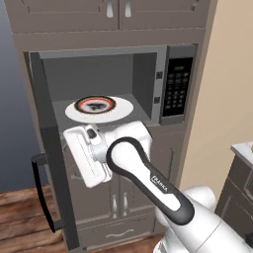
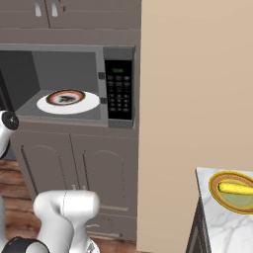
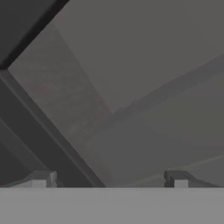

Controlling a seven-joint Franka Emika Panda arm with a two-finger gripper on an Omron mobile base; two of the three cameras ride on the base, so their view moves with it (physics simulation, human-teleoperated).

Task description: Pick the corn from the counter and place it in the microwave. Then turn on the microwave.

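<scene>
The corn (image 2: 236, 189) is a small yellow cob lying in a yellow-rimmed dish (image 2: 215, 191) on the pale marbled counter (image 2: 220, 227) at the lower right. The microwave (image 1: 170, 52) stands open, its door (image 1: 49, 148) swung out to the left. Inside it, a white plate (image 1: 126, 109) carries a dark-rimmed round dish (image 1: 95, 104). My white hand (image 1: 88, 157) hangs just below the microwave's opening, far from the corn. In the hand view my gripper (image 3: 109, 178) is open, with nothing between its fingertips (image 3: 41, 177), and it faces grey cabinet fronts and a dark door edge.
A black bar handle (image 1: 42, 192) juts from the open door at the left. The keypad panel (image 2: 118, 91) with its green display is on the microwave's right. A tall beige wall (image 2: 197, 99) separates the microwave from the counter. Brown cabinet doors (image 2: 99, 178) stand below, over wooden floor.
</scene>
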